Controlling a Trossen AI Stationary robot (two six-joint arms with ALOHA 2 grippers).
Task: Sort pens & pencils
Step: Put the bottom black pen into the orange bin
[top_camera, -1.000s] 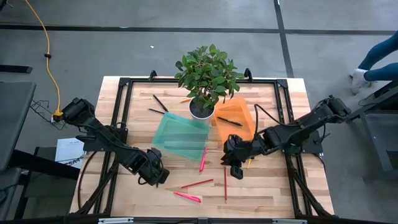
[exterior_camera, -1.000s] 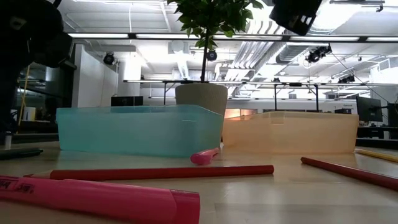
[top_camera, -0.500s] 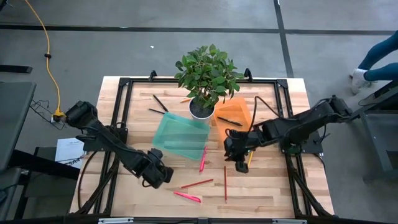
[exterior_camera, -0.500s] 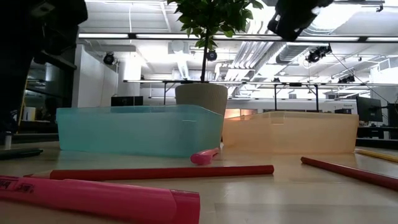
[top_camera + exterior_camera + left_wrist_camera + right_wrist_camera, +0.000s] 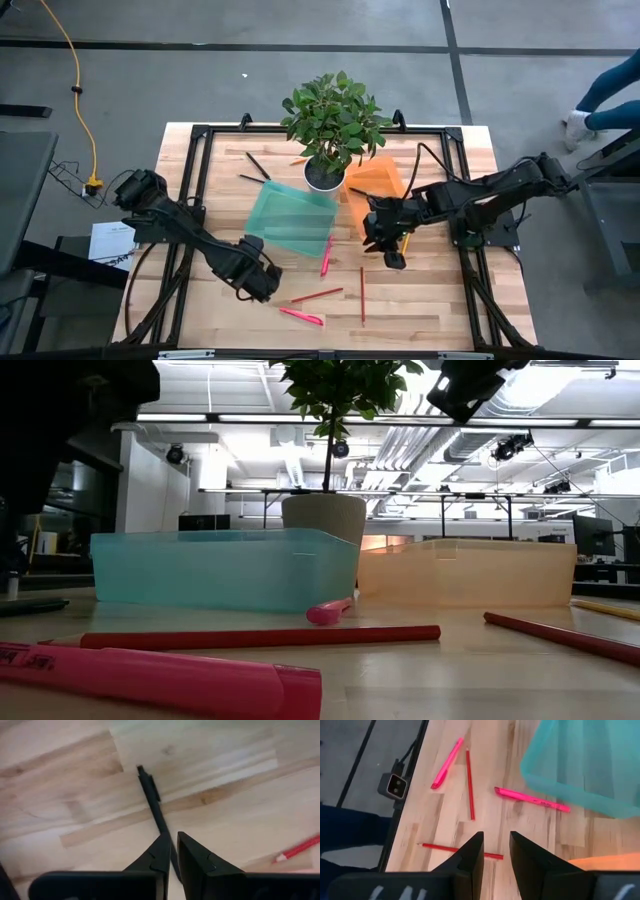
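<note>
Rising, the left gripper (image 5: 171, 851) now sits near the table's front edge, fingers shut above a black pen (image 5: 152, 797) lying flat on the wood. At three o'clock, the right gripper (image 5: 392, 255) has lifted, jaws apart and empty, leaving red pencils (image 5: 469, 784) and pink pens (image 5: 532, 800) unsorted beside the teal bin (image 5: 290, 222).

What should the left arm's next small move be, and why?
Probably open and lower to grasp the pen. The left gripper looks shut above a black pen, which still lies on the table. The teal bin sits nearby; I cannot tell which bin takes pens.
</note>
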